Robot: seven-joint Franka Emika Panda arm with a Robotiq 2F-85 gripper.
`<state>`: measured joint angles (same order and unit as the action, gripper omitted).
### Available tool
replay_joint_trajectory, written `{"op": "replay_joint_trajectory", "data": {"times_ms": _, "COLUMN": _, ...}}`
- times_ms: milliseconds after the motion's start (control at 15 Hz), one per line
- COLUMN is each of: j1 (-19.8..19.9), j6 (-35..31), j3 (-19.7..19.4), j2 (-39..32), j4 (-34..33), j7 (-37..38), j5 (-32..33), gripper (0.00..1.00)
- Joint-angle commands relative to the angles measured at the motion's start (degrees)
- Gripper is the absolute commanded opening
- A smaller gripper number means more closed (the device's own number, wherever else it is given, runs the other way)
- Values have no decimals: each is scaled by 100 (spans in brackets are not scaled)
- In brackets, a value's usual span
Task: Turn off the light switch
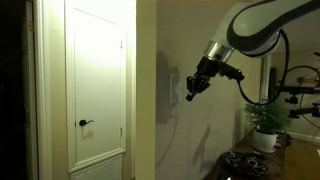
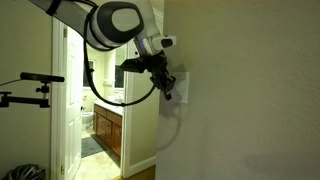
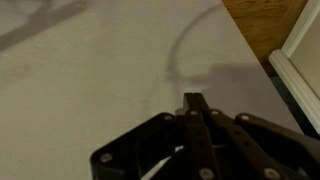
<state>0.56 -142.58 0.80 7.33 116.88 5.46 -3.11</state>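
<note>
Tool (image 2: 166,82) looks pressed together, holding nothing, with its tip just short of the light switch (image 2: 181,92) on the wall right of the door (image 1: 97,85). I'd push slow and square so it doesn't skid off the plate.

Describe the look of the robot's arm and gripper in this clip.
The arm has rounded white shells with dark grey joint bands. A thin black cable loops alongside it. The gripper is all black, with hinged links and round bolts. No markings are readable.
</note>
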Motion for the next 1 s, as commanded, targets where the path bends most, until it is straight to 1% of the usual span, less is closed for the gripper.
{"op": "replay_joint_trajectory", "data": {"times_ms": 0, "j1": -30, "j6": -348, "j3": 29, "j2": -205, "j4": -153, "j7": 191, "j5": 16, "gripper": 2}}
{"op": "replay_joint_trajectory", "data": {"times_ms": 200, "j1": -28, "j6": -551, "j3": 40, "j2": -315, "j4": -258, "j7": 205, "j5": 54, "gripper": 4}}
{"op": "replay_joint_trajectory", "data": {"times_ms": 400, "j1": -29, "j6": -683, "j3": 38, "j2": -422, "j4": -390, "j7": 208, "j5": 70, "gripper": 2}}
{"op": "replay_joint_trajectory", "data": {"times_ms": 933, "j1": -30, "j6": -858, "j3": 21, "j2": -739, "j4": -653, "j7": 236, "j5": 175, "gripper": 4}}
